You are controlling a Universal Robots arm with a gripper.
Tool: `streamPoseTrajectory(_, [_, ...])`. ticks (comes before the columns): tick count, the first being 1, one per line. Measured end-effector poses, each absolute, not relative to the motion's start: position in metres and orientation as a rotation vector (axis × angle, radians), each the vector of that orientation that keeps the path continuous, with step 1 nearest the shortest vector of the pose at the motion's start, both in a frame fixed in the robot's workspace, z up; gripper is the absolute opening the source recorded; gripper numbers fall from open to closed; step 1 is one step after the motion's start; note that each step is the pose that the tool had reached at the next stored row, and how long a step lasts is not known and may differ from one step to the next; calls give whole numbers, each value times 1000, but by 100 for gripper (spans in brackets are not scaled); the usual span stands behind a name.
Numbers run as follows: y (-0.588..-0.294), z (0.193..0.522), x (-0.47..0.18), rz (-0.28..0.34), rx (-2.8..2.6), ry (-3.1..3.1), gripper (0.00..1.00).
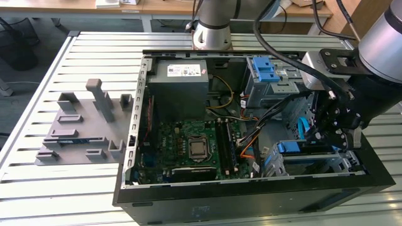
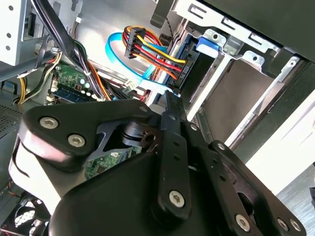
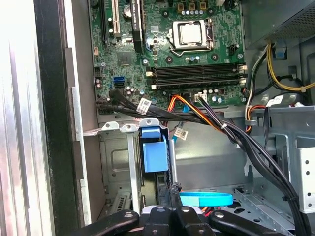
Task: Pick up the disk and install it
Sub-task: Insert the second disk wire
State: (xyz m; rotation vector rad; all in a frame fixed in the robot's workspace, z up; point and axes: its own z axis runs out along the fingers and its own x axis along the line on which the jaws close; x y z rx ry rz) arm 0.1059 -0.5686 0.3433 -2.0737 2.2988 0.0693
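Grey plastic fixture point(image 1: 82, 127), at the exterior view's left, resting on the slatted metal table point(image 1: 37, 197), well apart from the work.
Open computer case point(image 1: 135, 141), lying on its side just beside the fixture.
Boxy power supply point(image 1: 179, 84) and green circuit board point(image 1: 195, 146) inside, untouched.
Blue latch piece point(image 1: 267, 70), upright at the far drive bays.
Disk point(image 1: 295, 147), blue frame uppermost, standing on edge in the metal cage at the case's near corner toward the exterior view's right; appears in the first wrist view point(image 3: 154, 152) as a blue tab between the cage rails. Seems partly or fully home; depth not readable.
Pincer point(image 1: 336, 136), lowered into the case directly over the disk, linkage in the foreground of the first wrist view point(image 3: 172, 219). Width of opening and hold on the disk: none, jaws shut.
Arm point(image 1: 383, 42), reaching in from the right, wrist pointing steeply down.
Handling note, as judgement: keep the disk square to the rails, press straight along the slot, avoid the orange and black cables point(image 3: 211, 118) just beside.
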Motion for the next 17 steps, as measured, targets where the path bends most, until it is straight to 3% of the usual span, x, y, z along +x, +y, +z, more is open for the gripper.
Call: streamPoseTrajectory(17, [-569,339,106,69,-2074,2299,11])
